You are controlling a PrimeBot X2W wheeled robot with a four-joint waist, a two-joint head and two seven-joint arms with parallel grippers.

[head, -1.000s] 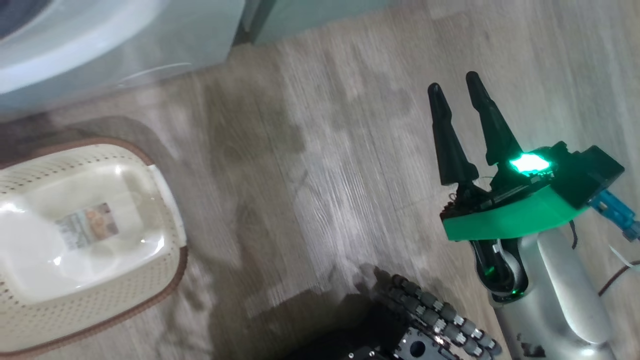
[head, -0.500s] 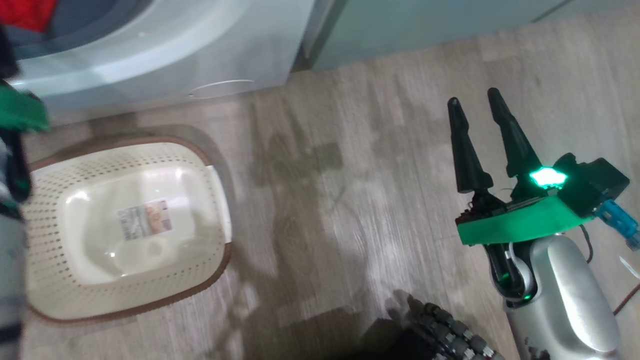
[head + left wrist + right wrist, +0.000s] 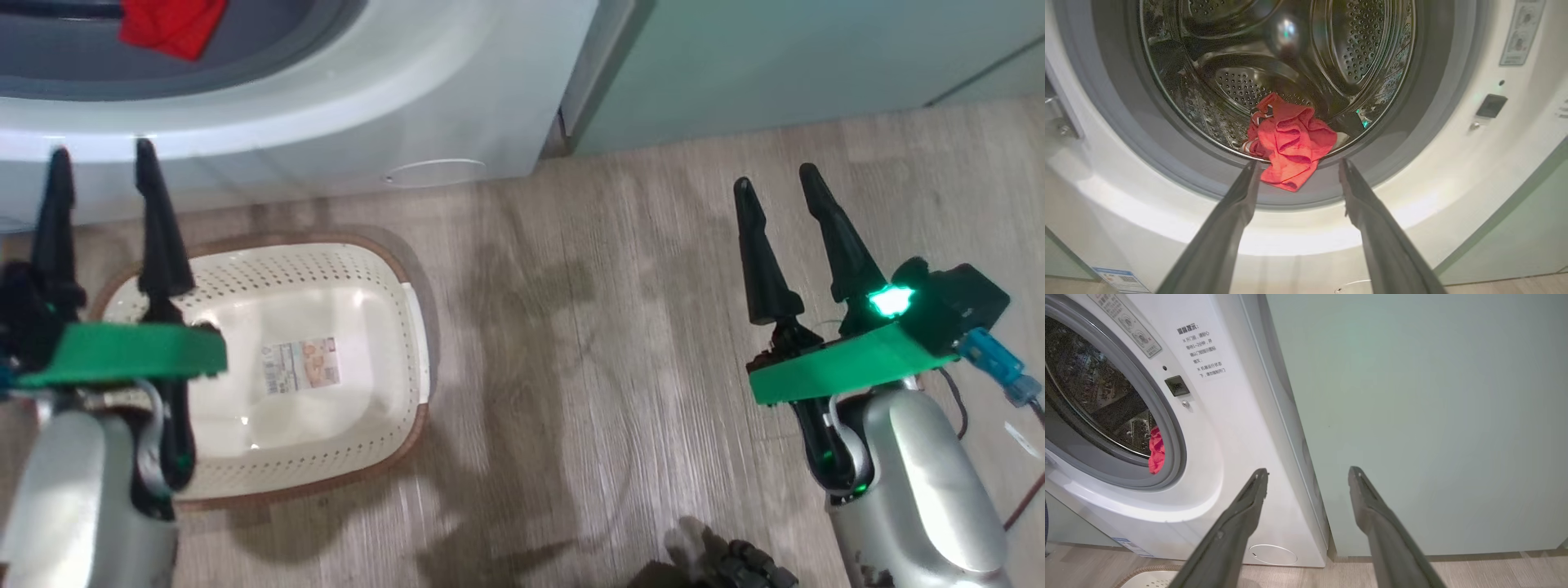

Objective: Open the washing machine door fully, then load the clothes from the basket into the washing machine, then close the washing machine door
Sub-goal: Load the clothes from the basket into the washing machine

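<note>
The washing machine (image 3: 392, 98) stands with its round opening uncovered; the washing machine door is out of view. The red clothes (image 3: 1290, 139) lie at the front of the steel drum, one fold hanging over the grey gasket (image 3: 1180, 171); they also show as clothes (image 3: 171, 28) and clothes (image 3: 1155, 451). The cream basket (image 3: 384, 269) sits on the floor before the machine, holding just a paper label. My left gripper (image 3: 102, 155) hovers open over the basket's left end and points at the drum as left gripper (image 3: 1298, 163). My right gripper (image 3: 775, 178) is open over bare floor.
A pale green cabinet (image 3: 1412, 416) adjoins the machine on the right. A small round white flap (image 3: 1273, 554) sits low on the machine front. Wood-look floor (image 3: 612, 343) stretches between basket and right arm. My base's dark wheel (image 3: 735, 563) is at the bottom edge.
The head camera has swung, sliding the basket and machine rightward in the picture. The drum opening with the red clothes and my left gripper have come into view. Both grippers stay open.
</note>
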